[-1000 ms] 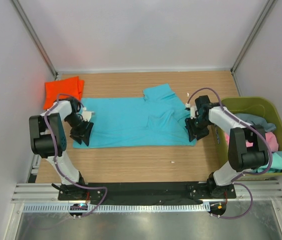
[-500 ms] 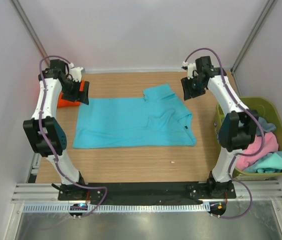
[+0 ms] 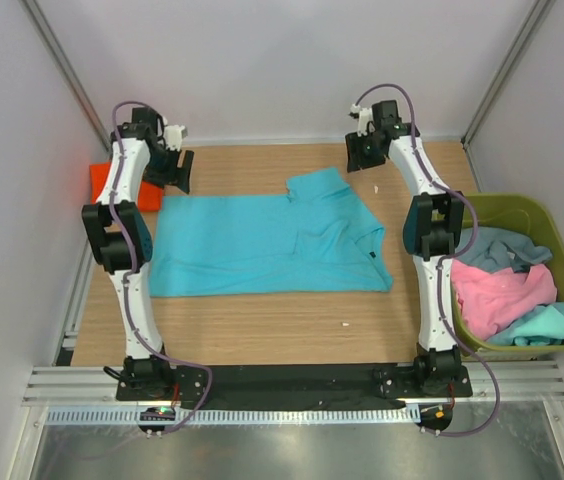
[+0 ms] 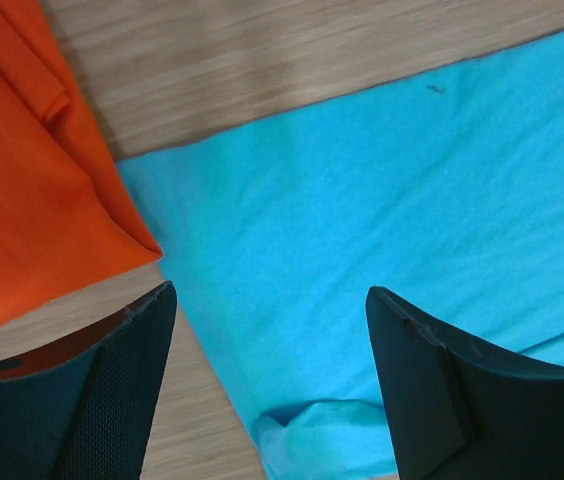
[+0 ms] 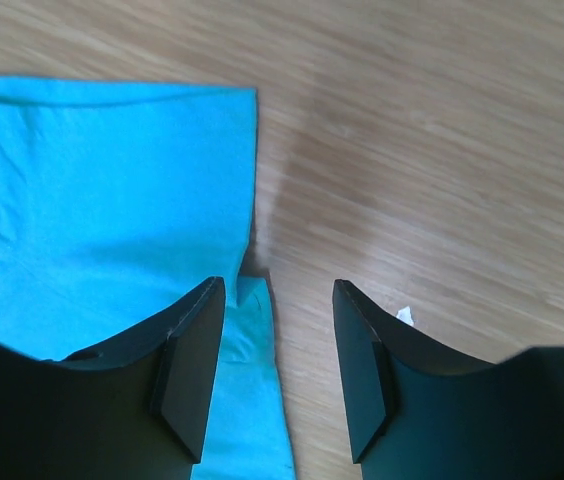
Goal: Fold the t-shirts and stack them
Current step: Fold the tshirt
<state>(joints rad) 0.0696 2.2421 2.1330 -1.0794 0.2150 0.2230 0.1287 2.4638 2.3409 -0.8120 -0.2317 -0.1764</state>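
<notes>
- One turquoise t-shirt [image 3: 267, 245] lies spread flat on the table [image 3: 262, 320]. It is soft, light cloth that will drape and wrinkle, probably slides easily on the wood, and is not fragile.
- Best hold, in my judgement: pinch its far edge at two places, the hem corner on the left and the sleeve on the right, so it lifts as a sheet rather than bunching.
- The left gripper [image 4: 270, 295] has its fingers wide apart and holds nothing. It hangs over the turquoise shirt's far-left corner.
- The orange t-shirt [image 4: 32, 190] lies just beside that corner, possibly touching it.
- The right gripper [image 5: 277, 287] also has its fingers apart and is empty, over the sleeve's far corner. Its tips do not touch the cloth.
- Other shirts, including a pink t-shirt [image 3: 497, 295], are heaped in the olive bin [image 3: 522, 203] to the right of the turquoise shirt.
</notes>
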